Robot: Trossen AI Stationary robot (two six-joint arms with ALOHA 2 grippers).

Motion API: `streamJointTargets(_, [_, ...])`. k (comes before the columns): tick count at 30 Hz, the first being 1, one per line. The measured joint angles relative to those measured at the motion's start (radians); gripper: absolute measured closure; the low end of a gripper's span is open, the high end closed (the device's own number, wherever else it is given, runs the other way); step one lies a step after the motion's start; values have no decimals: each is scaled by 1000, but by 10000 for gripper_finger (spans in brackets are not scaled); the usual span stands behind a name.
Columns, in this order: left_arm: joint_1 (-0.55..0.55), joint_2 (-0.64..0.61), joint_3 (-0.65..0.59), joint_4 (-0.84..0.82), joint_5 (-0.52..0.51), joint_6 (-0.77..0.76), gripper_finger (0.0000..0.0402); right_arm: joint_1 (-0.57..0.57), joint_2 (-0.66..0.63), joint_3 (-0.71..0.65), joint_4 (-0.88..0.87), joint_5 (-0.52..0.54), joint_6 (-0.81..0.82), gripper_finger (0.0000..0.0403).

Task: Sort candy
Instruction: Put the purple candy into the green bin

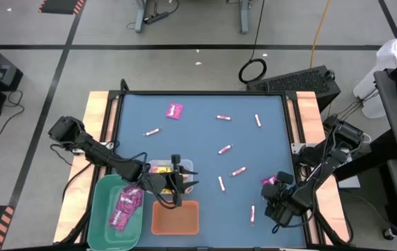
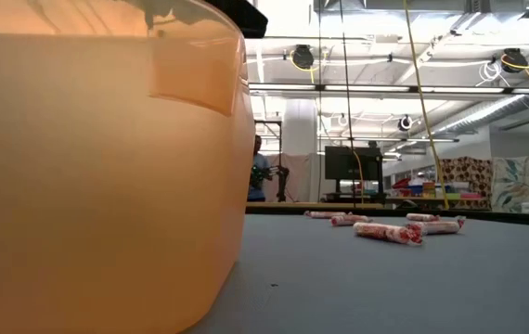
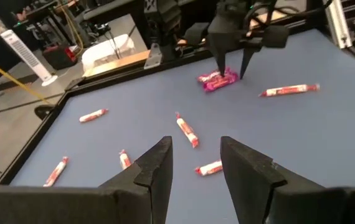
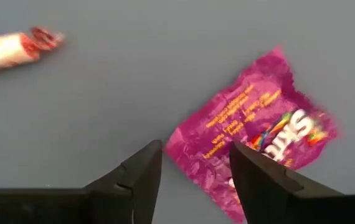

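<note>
high view: blue table (image 1: pixel 198 150) with loose candy; landmark is the orange bin (image 1: pixel 175 217)
right gripper (image 4: pixel 191 167): fingers apart, straddling the edge of a magenta packet (image 4: pixel 255 140), nothing clamped
left gripper (image 3: pixel 195 167): beside the orange bin, fingers parted, empty
magenta packet: on the table, well right of the orange bin
pink-and-white sticks (image 1: pixel 224 149): scattered beyond the orange bin
green bin (image 1: pixel 99 209): just left of the orange bin, holds magenta packets

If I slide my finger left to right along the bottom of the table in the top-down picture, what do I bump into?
Green bin → orange bin → pink-and-white stick → right gripper, over a magenta packet.
</note>
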Motion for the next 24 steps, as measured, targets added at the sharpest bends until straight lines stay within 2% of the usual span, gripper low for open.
streamJointTargets(5, [0,0,0,1,29,0,261,-1,-2,-16,6,-17,33,256])
streamJointTargets(14, [0,0,0,15,44,0,261,-1,-1,-16,9,-31,0,393])
streamJointTargets(21, [0,0,0,26,54,-2,261,-10,1,79,-45,-27,-63,401])
streamJointTargets(24, [0,0,0,67,90,-3,261,-20,1,151,-75,48,-110,400])
